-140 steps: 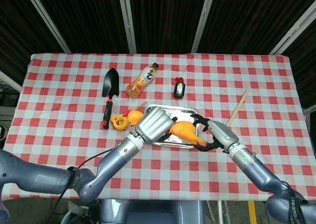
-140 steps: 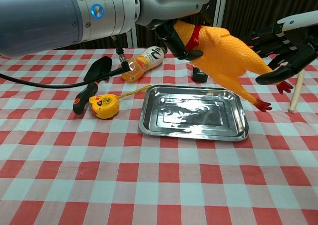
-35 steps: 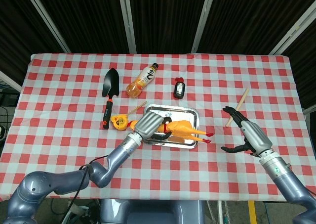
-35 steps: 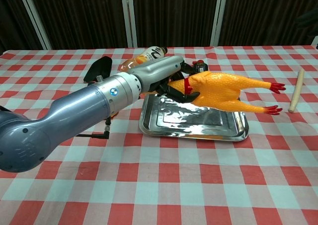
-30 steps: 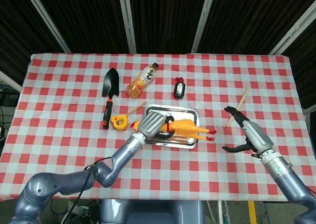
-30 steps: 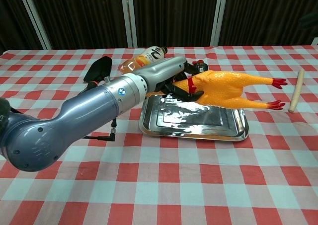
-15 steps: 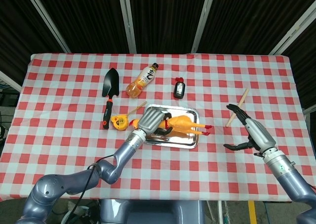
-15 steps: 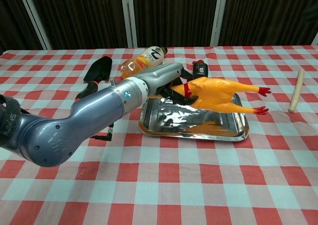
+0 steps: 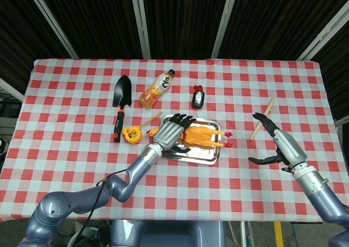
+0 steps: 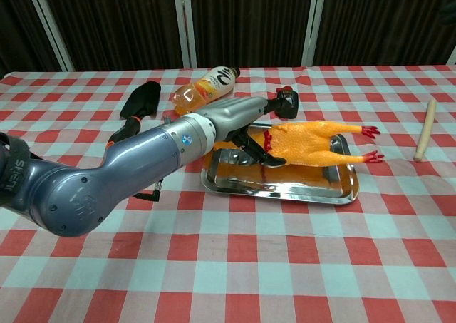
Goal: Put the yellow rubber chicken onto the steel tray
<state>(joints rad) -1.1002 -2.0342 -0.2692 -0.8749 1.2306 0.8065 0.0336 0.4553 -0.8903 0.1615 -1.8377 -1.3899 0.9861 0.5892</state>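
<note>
Lowered since a moment ago, the yellow rubber chicken [image 10: 308, 144] now lies on the steel tray [image 10: 282, 187], red feet past its right rim. Released, the left hand [image 9: 173, 130] spreads its fingers over the chicken's head end, hiding the tape measure in the chest view. Well apart to the right, the right hand [image 9: 279, 144] hovers empty, fingers apart, near the wooden stick [image 9: 262, 118].
</note>
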